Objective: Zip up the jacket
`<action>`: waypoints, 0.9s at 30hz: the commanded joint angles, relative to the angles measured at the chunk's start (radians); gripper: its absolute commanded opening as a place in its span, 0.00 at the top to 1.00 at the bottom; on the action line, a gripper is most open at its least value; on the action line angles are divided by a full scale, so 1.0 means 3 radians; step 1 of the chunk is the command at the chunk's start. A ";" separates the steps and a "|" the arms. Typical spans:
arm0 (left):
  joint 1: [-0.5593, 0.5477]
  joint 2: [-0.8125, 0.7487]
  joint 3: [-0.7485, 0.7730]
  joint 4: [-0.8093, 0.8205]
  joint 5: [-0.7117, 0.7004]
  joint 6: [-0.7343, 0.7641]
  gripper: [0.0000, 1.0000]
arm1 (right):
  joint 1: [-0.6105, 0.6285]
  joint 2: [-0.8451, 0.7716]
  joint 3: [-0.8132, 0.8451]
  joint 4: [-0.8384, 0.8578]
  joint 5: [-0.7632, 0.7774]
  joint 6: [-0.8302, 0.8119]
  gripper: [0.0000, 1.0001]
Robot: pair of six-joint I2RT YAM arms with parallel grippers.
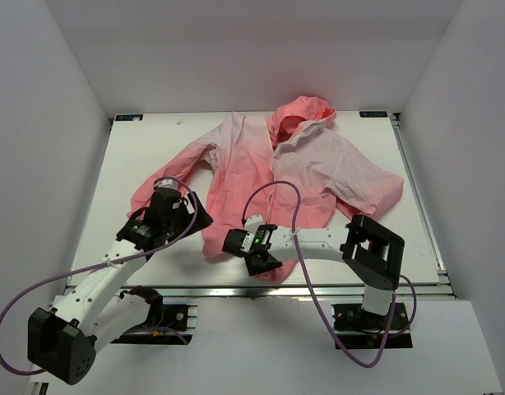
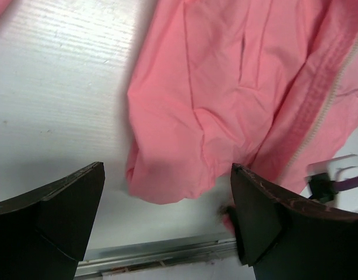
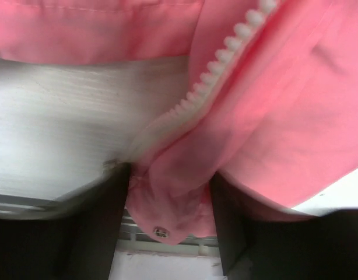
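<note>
The jacket [image 1: 294, 164] lies spread on the white table, coral at the hem and paler toward the hood. Its white zipper [image 3: 225, 58] runs down to the bottom hem, where it is still apart. My right gripper [image 1: 265, 262] is at that hem by the table's near edge. In the right wrist view the right gripper [image 3: 170, 186] has closed in on the hem corner, and bunched fabric touches both fingers. My left gripper [image 1: 191, 218] hovers to the left of the hem. Its jaws [image 2: 167, 175] stand wide open above a rounded jacket fold [image 2: 167, 175].
The aluminium rail [image 2: 167, 251] of the table's near edge runs just under the right gripper. A small metal snap [image 3: 160, 231] sits on the hem corner. White walls enclose the table [image 1: 154, 148] on three sides. The right arm's wrist and purple cable [image 2: 342, 175] show beside the left gripper.
</note>
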 commanded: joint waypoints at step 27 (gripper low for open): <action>-0.0843 0.1770 0.1392 0.0113 0.0490 0.0469 0.02 | -0.1958 -0.2723 -0.1708 0.0248 -0.0551 -0.0273 1.00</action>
